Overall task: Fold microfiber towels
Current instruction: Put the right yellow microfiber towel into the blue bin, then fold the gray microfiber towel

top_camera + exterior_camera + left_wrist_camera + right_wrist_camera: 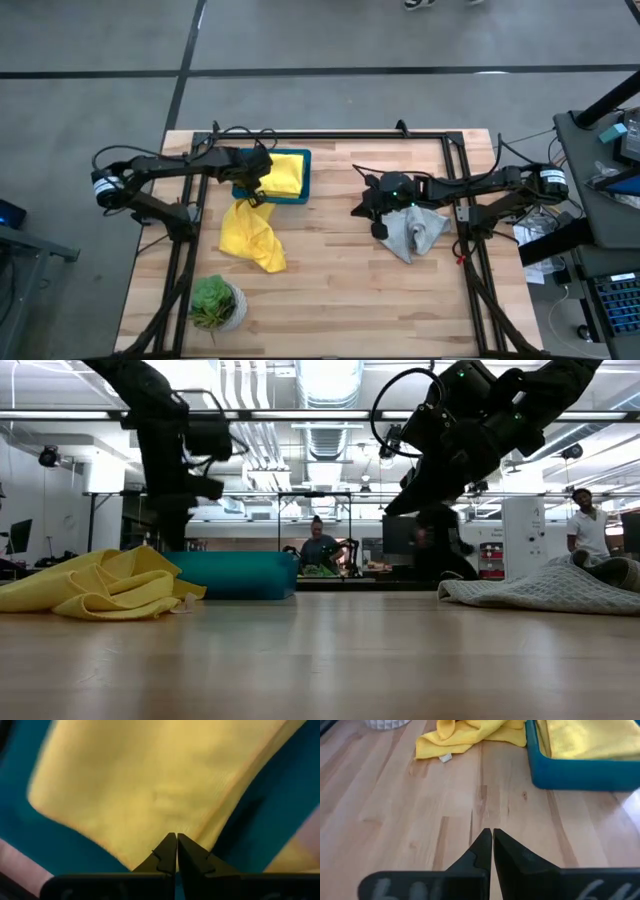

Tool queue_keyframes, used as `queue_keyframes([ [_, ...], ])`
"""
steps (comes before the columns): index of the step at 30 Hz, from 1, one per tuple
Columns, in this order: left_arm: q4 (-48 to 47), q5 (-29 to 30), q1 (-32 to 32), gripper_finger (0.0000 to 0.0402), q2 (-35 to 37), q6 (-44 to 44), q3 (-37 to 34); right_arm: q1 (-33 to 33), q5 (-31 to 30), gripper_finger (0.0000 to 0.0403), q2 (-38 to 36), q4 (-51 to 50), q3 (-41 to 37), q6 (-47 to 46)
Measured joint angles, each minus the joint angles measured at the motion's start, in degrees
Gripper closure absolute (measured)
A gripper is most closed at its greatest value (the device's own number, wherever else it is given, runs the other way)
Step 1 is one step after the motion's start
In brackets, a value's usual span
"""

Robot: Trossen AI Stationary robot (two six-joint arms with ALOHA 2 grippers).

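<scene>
Surface (330, 290): pale wood planks inside a dark frame, carrying every item below.

Left arm: reaches in from the left edge, elbow bent. Its tool (256, 190) hangs over the tray's near-left corner, tips pressed together with nothing between them; the left wrist view shows the closed tips (176, 851) just above folded yellow cloth.

Right arm: reaches in from the right edge. Its tool (381, 228) sits beside the grey towel's left edge, closed and empty; the right wrist view shows its joined tips (492, 846) over bare wood, facing the tray.

Teal tray (300, 196): rectangular, at back-left centre, holding a folded yellow towel (285, 172) that lies flat inside.

Loose yellow towel (250, 236): crumpled on the wood just in front of the tray, touching its near edge. A small white tag (445, 757) shows in the right wrist and low views.

Grey towel (415, 230): rumpled heap at right centre, under the right arm's wrist.

Potted plant (215, 303): green, white pot, front-left corner, well apart from the towels.

Low view: people (318, 547) in the room behind.
</scene>
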State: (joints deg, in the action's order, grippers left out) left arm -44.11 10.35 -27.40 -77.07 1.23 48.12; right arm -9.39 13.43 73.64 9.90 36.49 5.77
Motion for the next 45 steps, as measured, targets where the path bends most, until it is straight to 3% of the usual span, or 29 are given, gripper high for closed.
queue_keyframes([
  [4,1.82,-0.17,2.86,0.0402,2.57,0.83,1.68,0.0,-0.02,0.0394,-1.6,-1.96,0.0,-4.48],
  [11,17.13,-0.22,13.34,0.0401,7.48,1.49,1.23,0.04,-0.01,0.0394,-4.92,-12.55,1.82,-13.54],
  [17,29.51,-0.17,22.44,0.0401,8.2,1.46,1.23,1.42,0.06,0.0394,-4.95,-26.33,3.61,-20.98],
  [26,40.77,-0.12,32.23,0.0401,5.16,1.44,1.16,6.21,0.04,0.0394,-4.98,-53.36,7.95,-34.45],
  [32,48.08,0.07,35.4,0.0401,2.06,1.2,1.12,13.8,0.12,0.0394,-4.92,-52.4,9.08,-44.19],
  [38,51.65,0.07,37.6,0.0402,-0.55,-0.58,1.12,20.79,0.15,0.039,-4.91,-53.13,9.0,-60.03],
  [45,52.7,0.48,38.77,0.0401,-1.36,-1.79,1.12,25.96,-0.35,0.0321,-4.89,-58.84,8.7,-72.09],
])
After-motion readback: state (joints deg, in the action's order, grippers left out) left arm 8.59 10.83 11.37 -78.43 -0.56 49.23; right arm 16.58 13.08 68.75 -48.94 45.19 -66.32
